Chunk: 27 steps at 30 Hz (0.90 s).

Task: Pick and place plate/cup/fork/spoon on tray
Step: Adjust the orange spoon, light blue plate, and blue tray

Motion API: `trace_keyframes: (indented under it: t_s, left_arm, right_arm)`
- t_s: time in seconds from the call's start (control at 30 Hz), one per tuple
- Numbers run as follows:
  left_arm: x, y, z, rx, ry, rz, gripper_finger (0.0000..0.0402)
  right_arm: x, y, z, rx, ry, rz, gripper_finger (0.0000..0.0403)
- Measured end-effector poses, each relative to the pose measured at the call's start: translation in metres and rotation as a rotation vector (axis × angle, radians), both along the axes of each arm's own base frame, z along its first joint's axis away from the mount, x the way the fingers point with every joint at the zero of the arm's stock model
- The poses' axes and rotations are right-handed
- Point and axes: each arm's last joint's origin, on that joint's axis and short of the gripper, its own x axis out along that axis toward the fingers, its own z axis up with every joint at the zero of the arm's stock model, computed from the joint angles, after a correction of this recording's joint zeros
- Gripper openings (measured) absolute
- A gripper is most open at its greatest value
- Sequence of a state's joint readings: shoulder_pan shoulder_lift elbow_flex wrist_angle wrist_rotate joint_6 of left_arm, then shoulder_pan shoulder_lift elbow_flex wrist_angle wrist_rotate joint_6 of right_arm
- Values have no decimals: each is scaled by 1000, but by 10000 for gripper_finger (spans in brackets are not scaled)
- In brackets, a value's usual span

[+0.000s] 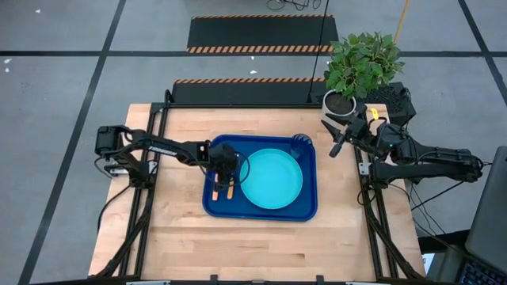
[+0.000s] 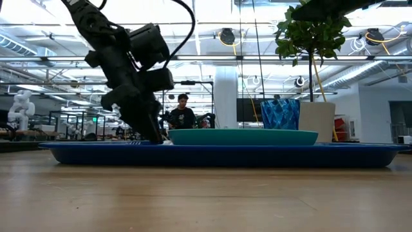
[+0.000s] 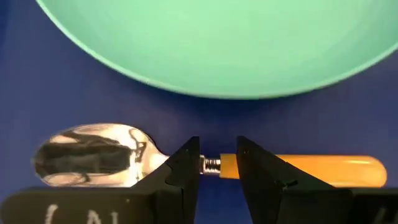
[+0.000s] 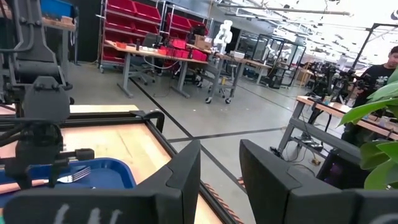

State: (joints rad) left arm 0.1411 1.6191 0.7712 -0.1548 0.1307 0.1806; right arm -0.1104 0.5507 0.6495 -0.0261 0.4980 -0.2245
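Left tool is down over the left end of the dark blue tray, just beside the turquoise plate. In the left wrist view its fingers straddle the spoon at the neck, where the silver bowl meets the orange handle. Gap is narrow, with the spoon neck showing between the two tips; cannot tell if the pads actually touch the metal. Spoon lies flat on the tray floor, alongside the plate rim but apart from it.

High view: two orange handles side by side under the left tool, the fork on the outer side near the tray's left rim and the spoon handle on the side nearer the plate. Fork tines also show in the right wrist view, resting on the tray.

Plate sits flat in the tray, right of centre. Dark blue translucent cup stands upright in the tray's far right corner, just beside the plate. Low view agrees: cup upright behind the plate, left tool reaching the tray at its left end.

Right tool is off the tray, raised over the right edge of the wooden surface, near the white plant pot. Fingers are parted, nothing between them.

A person stands in the room behind the surface.
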Motion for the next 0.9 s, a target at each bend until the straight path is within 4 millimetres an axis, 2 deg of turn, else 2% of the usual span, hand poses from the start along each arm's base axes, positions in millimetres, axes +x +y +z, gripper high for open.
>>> trace_keyframes:
  t_s: [0.37,0.9]
  left_arm:
    - [3,3,3,16,-39,-11,106]
    - [0,28,4,47,-65,-4,106]
  right_arm:
    - [0,0,0,-1,0,0,106]
    - [0,0,0,0,0,0,106]
